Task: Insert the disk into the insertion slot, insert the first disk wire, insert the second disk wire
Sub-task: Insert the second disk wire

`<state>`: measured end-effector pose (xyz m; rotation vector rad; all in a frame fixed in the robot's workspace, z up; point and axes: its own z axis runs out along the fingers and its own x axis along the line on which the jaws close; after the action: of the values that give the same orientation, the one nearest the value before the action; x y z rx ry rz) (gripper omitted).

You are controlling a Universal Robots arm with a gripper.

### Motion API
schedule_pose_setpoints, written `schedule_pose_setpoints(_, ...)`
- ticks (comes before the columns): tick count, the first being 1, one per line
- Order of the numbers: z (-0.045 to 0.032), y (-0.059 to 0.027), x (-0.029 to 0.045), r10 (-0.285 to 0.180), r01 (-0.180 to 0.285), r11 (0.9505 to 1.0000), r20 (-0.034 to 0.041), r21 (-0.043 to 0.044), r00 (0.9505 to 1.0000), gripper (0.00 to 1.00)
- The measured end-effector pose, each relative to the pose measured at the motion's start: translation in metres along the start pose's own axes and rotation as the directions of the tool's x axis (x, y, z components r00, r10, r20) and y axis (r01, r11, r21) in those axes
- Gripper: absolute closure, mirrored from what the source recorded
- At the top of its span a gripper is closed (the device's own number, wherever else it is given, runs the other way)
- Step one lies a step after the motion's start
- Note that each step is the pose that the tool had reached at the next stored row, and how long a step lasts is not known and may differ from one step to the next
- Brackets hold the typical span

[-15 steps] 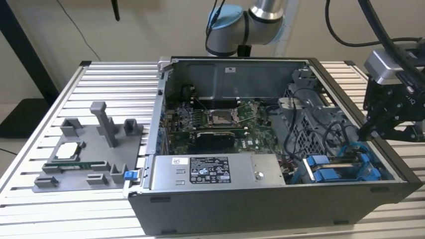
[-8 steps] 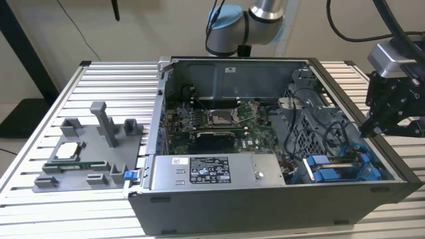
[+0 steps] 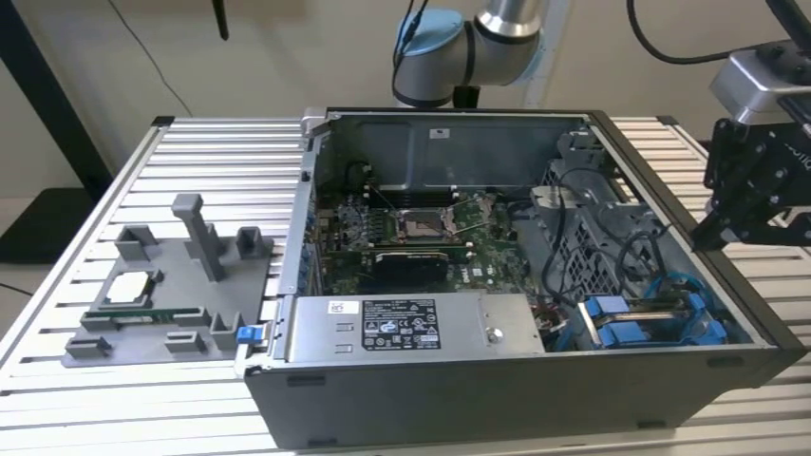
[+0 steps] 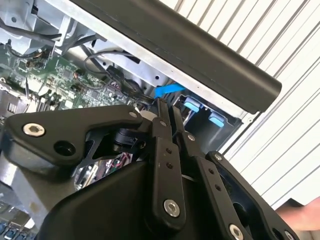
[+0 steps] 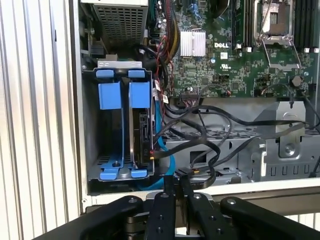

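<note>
A: disk, where and which way?
B: disk (image 5: 143, 132) sits in the insertion slot (image 5: 89, 140), edge-on in the first wrist view; long axis parallel to the case (image 3: 507, 399) wall that the power supply (image 3: 419, 328) sits against; blue handle (image 5: 140, 94) end toward that supply; second blue carrier (image 5: 110, 125) just beside it
A: hand?
B: hand (image 5: 175, 184) narrow, fingers almost together, a thin black cable between them; hangs above the case wall at the exterior view's right
A: view differences?
B: first wrist view: blue cable (image 5: 161, 145) just beside the disk, can't tell if plugged; exterior view: grey fixture (image 3: 165, 304) on the tabletop (image 3: 76, 380), apart from the case
</note>
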<state>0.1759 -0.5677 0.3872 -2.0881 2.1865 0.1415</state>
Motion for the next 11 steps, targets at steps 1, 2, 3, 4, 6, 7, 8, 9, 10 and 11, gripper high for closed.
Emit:
schedule_pose_setpoints(1, -0.0019, 0.0006, -0.0003, 0.0, 0.0, 1.0, 0.0, 0.0, 1.0, 1.0)
schedule_pose_setpoints(2, -0.0038, 0.0014, -0.0005, 0.0, 0.0, 1.0, 0.0, 0.0, 1.0, 1.0)
schedule_pose_setpoints(3, -0.0055, 0.0021, -0.0007, 0.0, 0.0, 1.0, 0.0001, 0.0, 1.0, 1.0)
schedule_pose_setpoints(4, -0.0072, 0.003, -0.0009, 0.0, 0.0, 1.0, 0.0001, 0.0, 1.0, 1.0)
schedule_pose_setpoints(6, -0.0106, 0.0048, -0.0013, 0.0, 0.0, 1.0, 0.0, 0.0, 1.0, 1.0)
schedule_pose_setpoints(7, -0.0124, 0.0057, -0.0016, 0.0, 0.0, 1.0, 0.0, 0.0, 1.0, 1.0)
schedule_pose_setpoints(8, -0.0142, 0.0066, -0.0018, 0.0, 0.0, 1.0, 0.0, 0.0001, 1.0, 1.0)
schedule_pose_setpoints(9, -0.0161, 0.0076, -0.002, 0.0, 0.0, 1.0, 0.0001, 0.0001, 1.0, 1.0)
schedule_pose_setpoints(10, -0.0179, 0.0084, -0.0023, 0.0, 0.0, 1.0, 0.0002, 0.0001, 1.0, 1.0)
schedule_pose_setpoints(11, -0.0198, 0.0094, -0.0025, 0.0, 0.0, 1.0, 0.0003, 0.0001, 1.0, 1.0)
